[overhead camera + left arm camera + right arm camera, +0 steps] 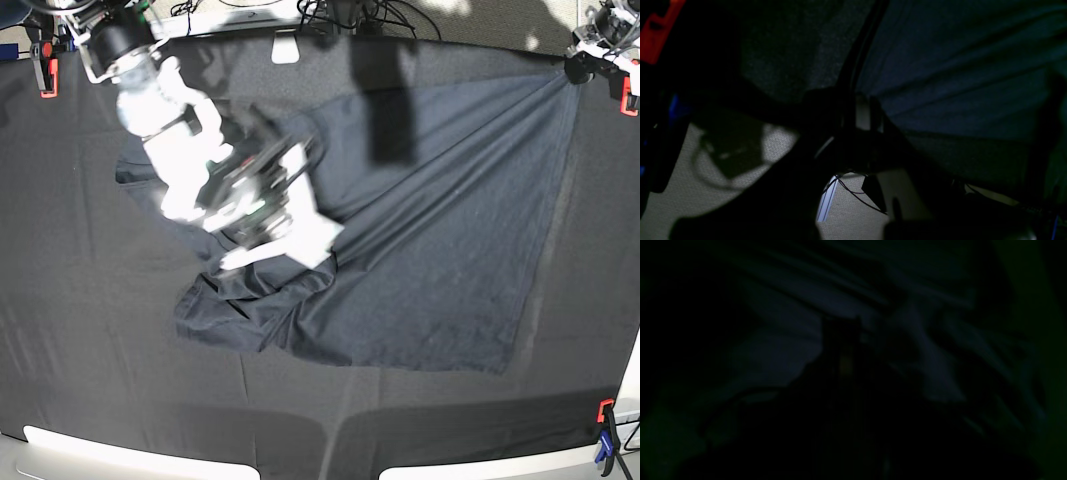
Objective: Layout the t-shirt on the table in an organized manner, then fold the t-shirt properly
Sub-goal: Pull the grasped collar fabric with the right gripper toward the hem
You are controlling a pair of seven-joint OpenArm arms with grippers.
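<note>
Left gripper (578,66) pinches the t-shirt (440,250) corner shut, stretched to the table (90,350)'s far corner; right gripper (270,240) hovers over bunched fabric, jaw state unclear. Wide bare tablecloth surrounds the shirt's near edges.

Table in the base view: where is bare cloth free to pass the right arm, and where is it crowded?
Bare table lies left of the t-shirt, and along the near edge below its hem. The middle is crowded: the right pincer hangs over bunched fabric. The left pincer pins a far corner.
</note>
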